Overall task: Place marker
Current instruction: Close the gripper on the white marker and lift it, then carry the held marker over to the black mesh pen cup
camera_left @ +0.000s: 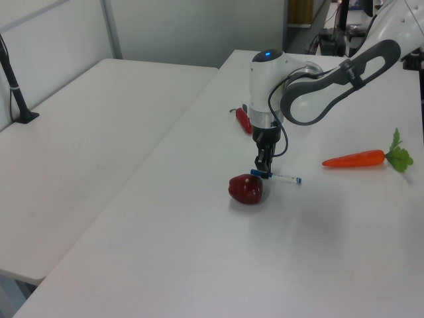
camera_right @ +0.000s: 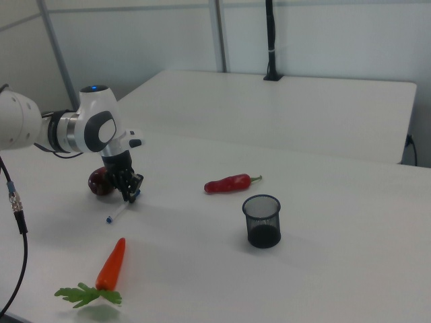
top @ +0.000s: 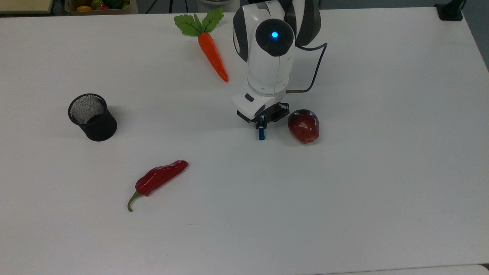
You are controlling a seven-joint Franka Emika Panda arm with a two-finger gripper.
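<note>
The marker [camera_left: 281,177] is a slim white pen with blue ends, lying flat on the white table [top: 344,191]. In the top view its blue end [top: 261,133] sticks out below the hand. My gripper [top: 261,123] is down at table height over the marker's blue-capped end, and its fingers are shut on the marker. In the left view the gripper [camera_left: 263,171] stands upright at the marker's end nearest the apple. In the right view the gripper [camera_right: 129,194] grips one end and the marker [camera_right: 116,212] runs on toward the carrot.
A dark red apple [top: 303,125] lies close to the gripper on the top view's right. A black mesh cup [top: 92,117] stands far to the top view's left. A red chili [top: 158,179] lies nearer the front, a carrot [top: 212,57] behind.
</note>
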